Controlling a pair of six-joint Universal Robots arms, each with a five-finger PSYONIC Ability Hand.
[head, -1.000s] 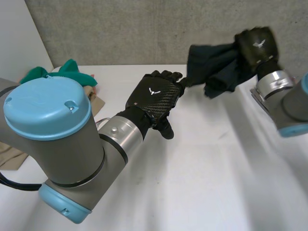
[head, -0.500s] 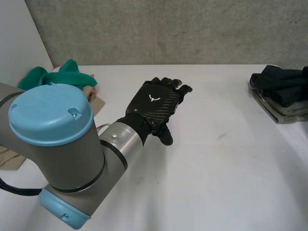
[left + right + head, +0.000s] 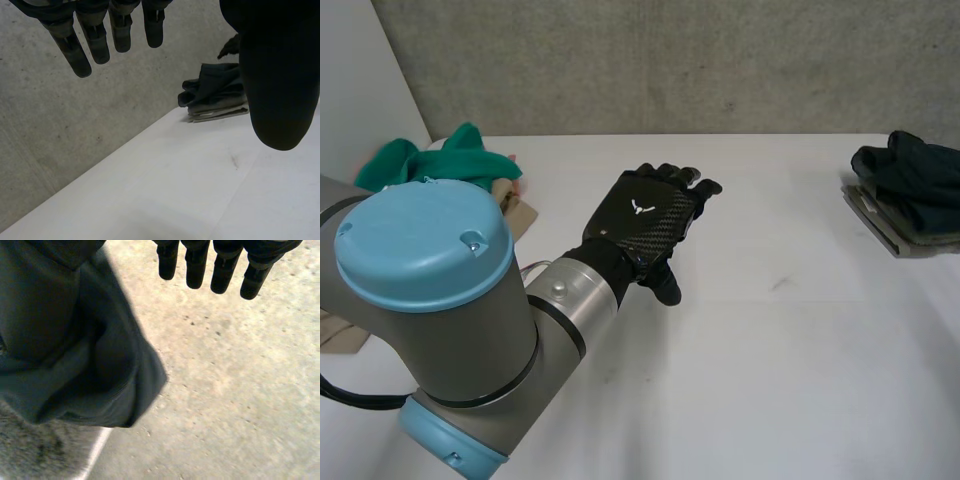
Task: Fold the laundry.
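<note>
Atop grey stack point(image 3: 878, 226), rumpled garment point(image 3: 912, 178) (dark)

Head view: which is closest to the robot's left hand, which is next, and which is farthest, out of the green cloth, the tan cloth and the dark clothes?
From the left hand:
1. Tan cloth, just to its left, beside the arm.
2. Green cloth, further left, toward the wall.
3. Dark clothes, far across at the table's right edge.

The left hand point(image 3: 642, 218) hangs over the middle of the surface point(image 3: 780, 380). At the surface's right edge a bundled garment point(image 3: 912, 178) lies on a flat stack point(image 3: 876, 222); crumpled cloths point(image 3: 460, 155) lie at the far left
</note>
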